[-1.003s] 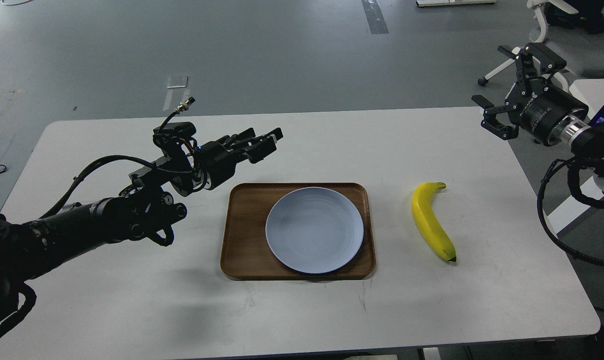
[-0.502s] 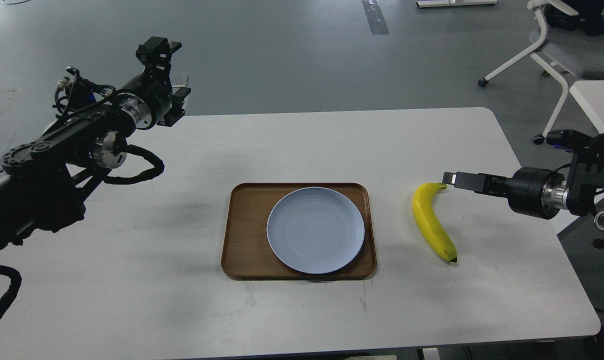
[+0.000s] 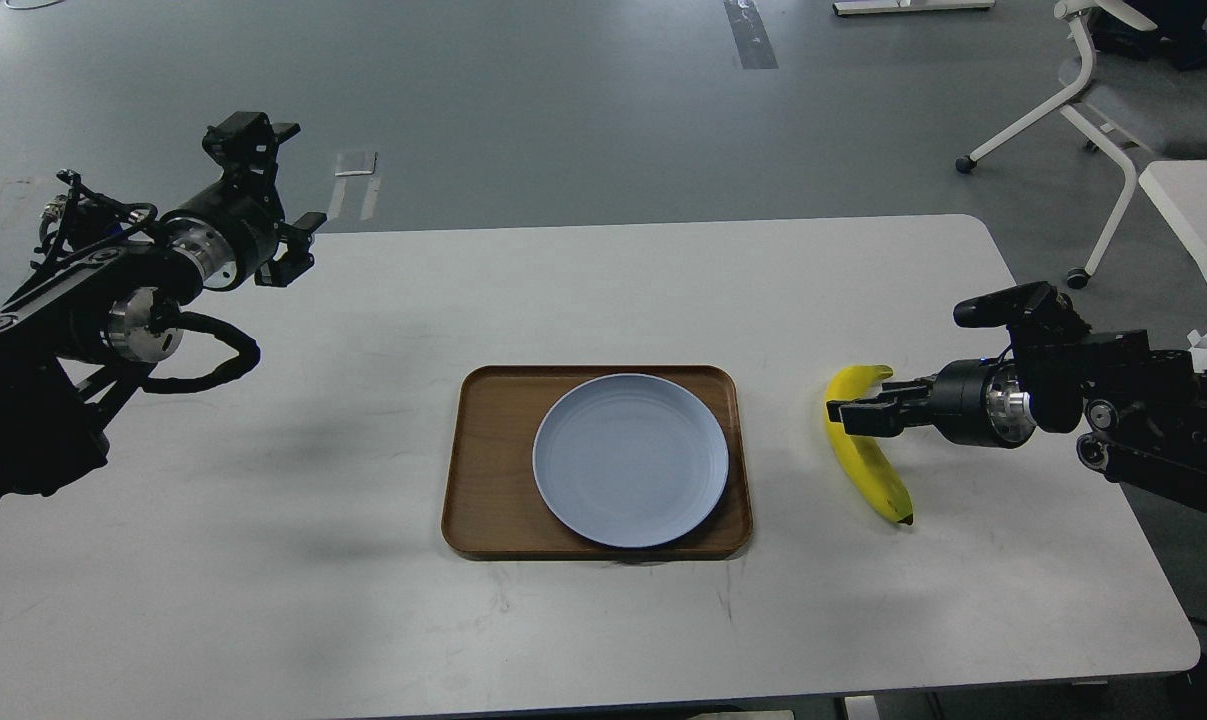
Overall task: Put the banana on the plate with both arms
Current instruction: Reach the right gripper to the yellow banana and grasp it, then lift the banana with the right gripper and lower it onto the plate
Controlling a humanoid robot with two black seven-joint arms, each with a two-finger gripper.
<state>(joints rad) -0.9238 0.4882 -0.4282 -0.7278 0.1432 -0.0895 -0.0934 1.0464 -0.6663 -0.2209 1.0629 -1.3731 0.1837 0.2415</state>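
Observation:
The yellow banana (image 3: 866,462) lies on the white table to the right of the tray, stem at the far end. The pale blue-grey plate (image 3: 630,459) sits empty on the brown wooden tray (image 3: 488,470). My right gripper (image 3: 845,416) reaches in from the right and its fingers lie across the banana's upper part; a small gap shows between them and the banana rests on the table. My left gripper (image 3: 281,178) is open and empty, raised over the table's far left corner, far from the plate.
The white table (image 3: 363,620) carries only the tray, the plate and the banana. A white office chair (image 3: 1113,90) and part of another white table (image 3: 1198,200) stand beyond the right edge.
My right gripper has come down and left from beside the stem onto the banana's upper part. My left arm has drawn further left. The banana has not moved.

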